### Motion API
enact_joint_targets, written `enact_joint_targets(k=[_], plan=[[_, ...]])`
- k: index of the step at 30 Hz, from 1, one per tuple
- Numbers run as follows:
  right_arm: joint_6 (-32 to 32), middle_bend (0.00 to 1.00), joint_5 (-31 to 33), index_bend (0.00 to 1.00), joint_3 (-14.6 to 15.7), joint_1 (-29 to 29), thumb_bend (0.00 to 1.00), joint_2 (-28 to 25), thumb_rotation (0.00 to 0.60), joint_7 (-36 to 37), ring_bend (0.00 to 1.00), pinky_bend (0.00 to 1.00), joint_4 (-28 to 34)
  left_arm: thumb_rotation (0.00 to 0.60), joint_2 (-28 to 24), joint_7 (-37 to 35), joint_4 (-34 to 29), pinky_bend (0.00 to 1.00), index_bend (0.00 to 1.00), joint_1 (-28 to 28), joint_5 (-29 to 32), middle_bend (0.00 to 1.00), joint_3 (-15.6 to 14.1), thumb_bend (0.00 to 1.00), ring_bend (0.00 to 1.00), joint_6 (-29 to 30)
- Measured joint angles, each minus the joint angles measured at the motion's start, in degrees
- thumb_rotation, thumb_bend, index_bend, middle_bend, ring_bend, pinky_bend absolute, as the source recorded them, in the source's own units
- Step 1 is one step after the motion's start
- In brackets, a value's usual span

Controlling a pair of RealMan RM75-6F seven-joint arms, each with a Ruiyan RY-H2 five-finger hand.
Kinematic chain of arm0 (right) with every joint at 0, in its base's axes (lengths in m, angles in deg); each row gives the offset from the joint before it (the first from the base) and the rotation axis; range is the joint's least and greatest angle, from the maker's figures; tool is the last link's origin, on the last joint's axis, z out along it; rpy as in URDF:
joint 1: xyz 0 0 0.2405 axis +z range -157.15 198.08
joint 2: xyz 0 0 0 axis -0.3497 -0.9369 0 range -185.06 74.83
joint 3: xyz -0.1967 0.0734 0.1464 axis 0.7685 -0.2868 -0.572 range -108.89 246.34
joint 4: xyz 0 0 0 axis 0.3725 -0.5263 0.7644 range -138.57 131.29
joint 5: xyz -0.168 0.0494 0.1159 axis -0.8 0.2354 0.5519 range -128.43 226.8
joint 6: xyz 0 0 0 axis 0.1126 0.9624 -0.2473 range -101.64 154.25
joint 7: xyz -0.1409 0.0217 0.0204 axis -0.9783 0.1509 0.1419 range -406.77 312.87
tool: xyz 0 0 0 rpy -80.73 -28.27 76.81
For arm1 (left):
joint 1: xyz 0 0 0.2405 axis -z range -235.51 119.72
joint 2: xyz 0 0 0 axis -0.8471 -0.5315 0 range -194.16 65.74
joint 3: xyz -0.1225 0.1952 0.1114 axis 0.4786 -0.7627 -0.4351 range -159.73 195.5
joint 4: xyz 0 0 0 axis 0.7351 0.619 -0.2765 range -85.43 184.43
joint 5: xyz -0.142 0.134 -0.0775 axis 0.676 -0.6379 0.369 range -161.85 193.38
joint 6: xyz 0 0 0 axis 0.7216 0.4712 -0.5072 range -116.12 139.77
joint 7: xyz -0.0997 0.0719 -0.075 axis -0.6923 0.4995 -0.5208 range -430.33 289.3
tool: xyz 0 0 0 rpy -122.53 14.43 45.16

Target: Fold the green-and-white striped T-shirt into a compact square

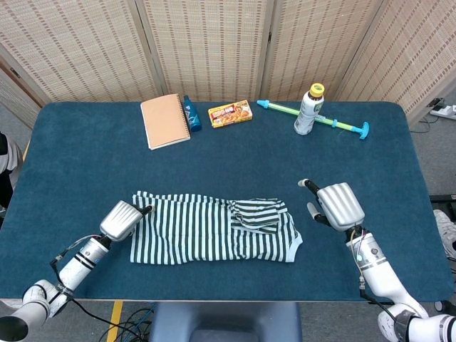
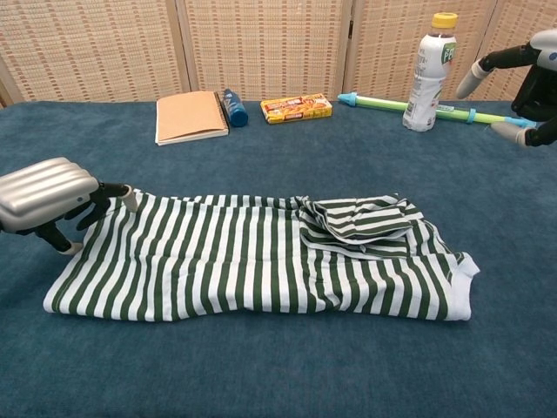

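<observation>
The green-and-white striped T-shirt (image 1: 214, 228) (image 2: 261, 257) lies flat on the blue table as a long band, with a sleeve folded in on top near its right end. My left hand (image 1: 122, 219) (image 2: 48, 196) sits low at the shirt's left end, its fingertips (image 2: 122, 195) touching the upper left corner, and the cloth there is not lifted. My right hand (image 1: 339, 205) (image 2: 535, 83) hovers above the table to the right of the shirt, its fingers spread and holding nothing.
Along the table's far edge lie a tan notebook (image 1: 165, 120), a small blue object (image 1: 191, 112), a yellow box (image 1: 230, 113), a standing bottle with a yellow cap (image 1: 309, 109) and a green-and-blue stick (image 1: 335, 122). Woven screens stand behind.
</observation>
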Motion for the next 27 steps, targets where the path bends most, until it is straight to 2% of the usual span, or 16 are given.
enact_joint_targets(k=[13,27], plan=[[0.1,0.96,0.07,0.27,-0.12,-0.22,0.46,-0.02,0.6,0.6,1.0,1.0,-0.33,0.6,0.37,-2.21,-1.13,0.92,0.41,0.28,0.51,0.77,0.57,0.12,0.75,-0.37],[0.25,0.96,-0.17,0.27,-0.26,-0.34,0.46,0.35,0.6,1.65,1.0,1.0,-1.03,0.6,-0.02,-7.91,-5.34,0.92,0.51,0.9,2.17,0.79,2.53,0.34,0.77,-0.5]])
